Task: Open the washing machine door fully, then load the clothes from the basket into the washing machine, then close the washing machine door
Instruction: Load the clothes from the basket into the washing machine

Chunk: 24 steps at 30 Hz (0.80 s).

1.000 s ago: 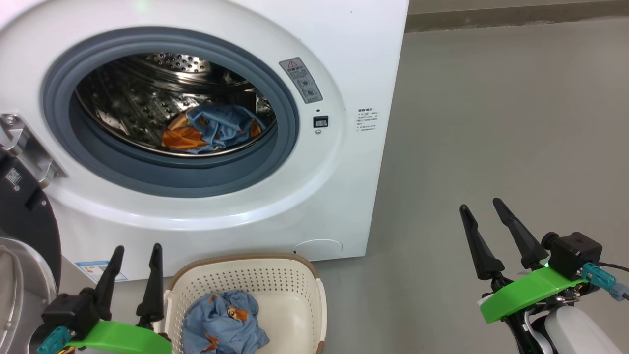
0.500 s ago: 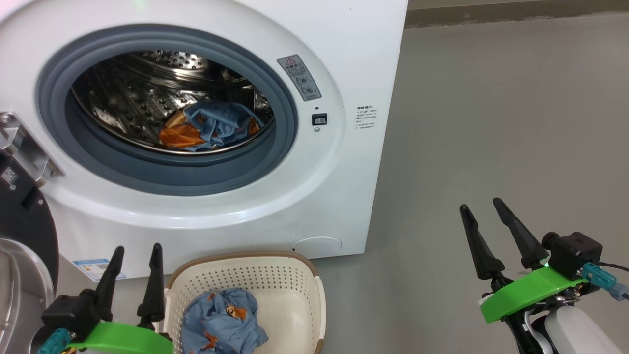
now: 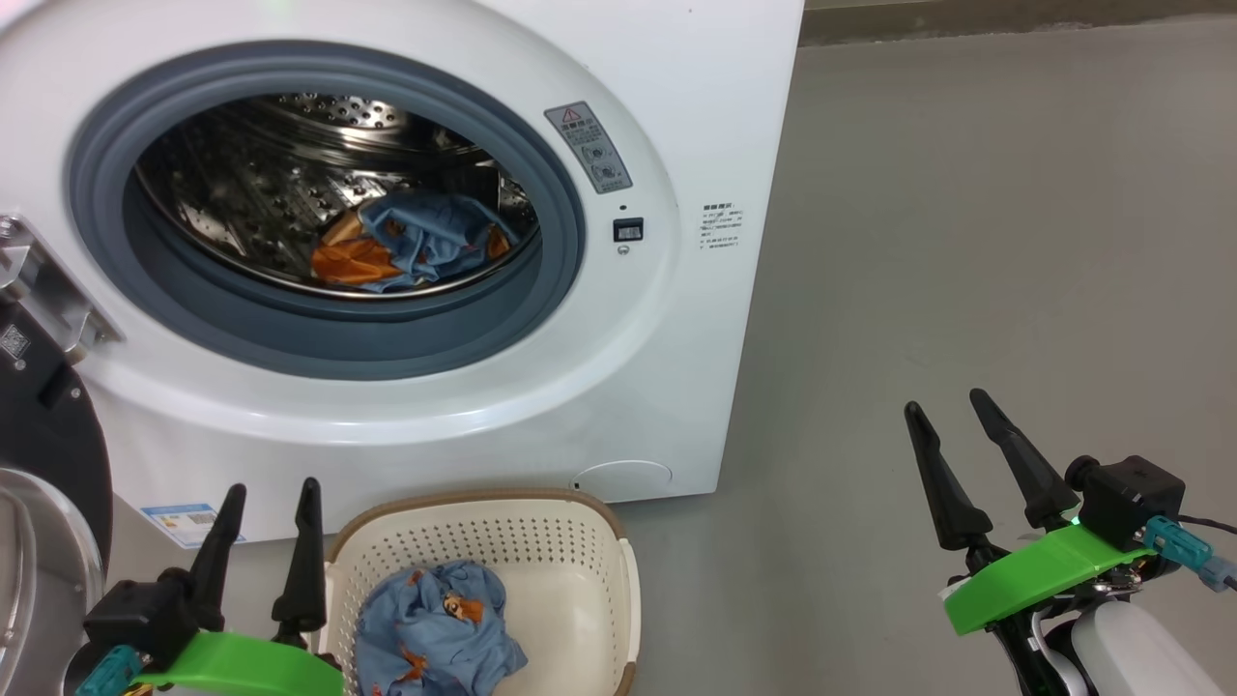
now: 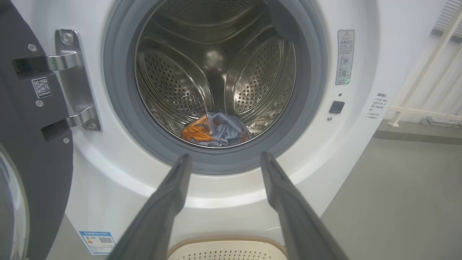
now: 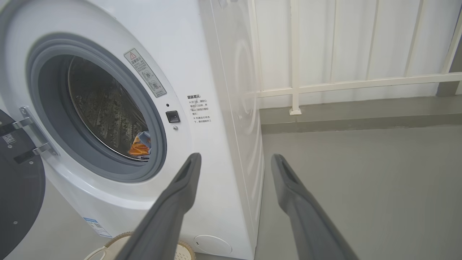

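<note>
The white washing machine (image 3: 667, 367) stands in front of me, and its black-rimmed door (image 3: 43, 445) is swung wide open at the left on a metal hinge (image 4: 74, 79). One blue and orange piece of the clothes (image 3: 406, 253) lies in the steel drum (image 4: 216, 72). Another blue piece (image 3: 435, 628) lies crumpled in the cream basket (image 3: 589, 551) on the floor below the opening. My left gripper (image 3: 271, 498) stands open and empty just left of the basket. My right gripper (image 3: 947, 406) is open and empty over the floor, off to the right of the machine.
Bare grey floor (image 3: 1015, 242) stretches to the right of the machine. A white railing (image 5: 346, 85) and pale wall run behind it. The open door takes up the room at the far left.
The whole head view has shifted a little: the machine and the basket sit slightly higher. Both grippers and the clothes have stayed as they were.
</note>
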Available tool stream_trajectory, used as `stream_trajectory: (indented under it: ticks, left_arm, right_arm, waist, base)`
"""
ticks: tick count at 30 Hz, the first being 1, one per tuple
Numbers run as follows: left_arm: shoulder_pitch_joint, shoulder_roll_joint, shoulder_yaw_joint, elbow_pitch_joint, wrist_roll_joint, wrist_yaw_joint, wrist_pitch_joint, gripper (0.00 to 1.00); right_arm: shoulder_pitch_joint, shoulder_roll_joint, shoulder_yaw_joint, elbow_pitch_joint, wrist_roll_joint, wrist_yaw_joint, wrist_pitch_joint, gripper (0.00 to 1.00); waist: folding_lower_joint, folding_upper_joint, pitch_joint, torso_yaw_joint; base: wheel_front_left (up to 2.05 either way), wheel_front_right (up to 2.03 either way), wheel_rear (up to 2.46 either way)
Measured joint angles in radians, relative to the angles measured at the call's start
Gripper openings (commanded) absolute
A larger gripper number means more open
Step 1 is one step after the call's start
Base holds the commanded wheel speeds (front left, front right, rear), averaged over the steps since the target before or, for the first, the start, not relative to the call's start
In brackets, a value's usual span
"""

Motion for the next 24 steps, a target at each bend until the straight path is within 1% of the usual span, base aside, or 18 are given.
stream_trajectory:
  ticks: [7, 15, 24]
  left_arm:
    - [-0.001, -0.001, -0.012, 0.02, 0.0, -0.005, 0.015, 1.0]
    - [-0.046, -0.007, -0.036, 0.094, -0.001, -0.031, 0.046, 1.0]
    - [-0.147, -0.018, -0.048, 0.249, -0.017, -0.072, 0.058, 1.0]
  right_arm:
    - [0.0, 0.0, 0.001, -0.001, 0.0, 0.0, 0.0, 1.0]
    - [-0.024, 0.006, 0.0, -0.009, -0.001, 0.0, 0.0, 1.0]
    - [-0.076, 0.019, 0.006, -0.02, -0.005, 0.0, 0.0, 1.0]
  waist:
    - [0.0001, 0.0, 0.016, -0.003]
    - [0.0, 0.0, 0.073, -0.007]
    - [0.0001, 0.0, 0.173, -0.02]
  base:
    - [0.0, 0.0, 0.0]
    - [0.0, 0.0, 0.0]
    - [0.0, 0.0, 0.0]
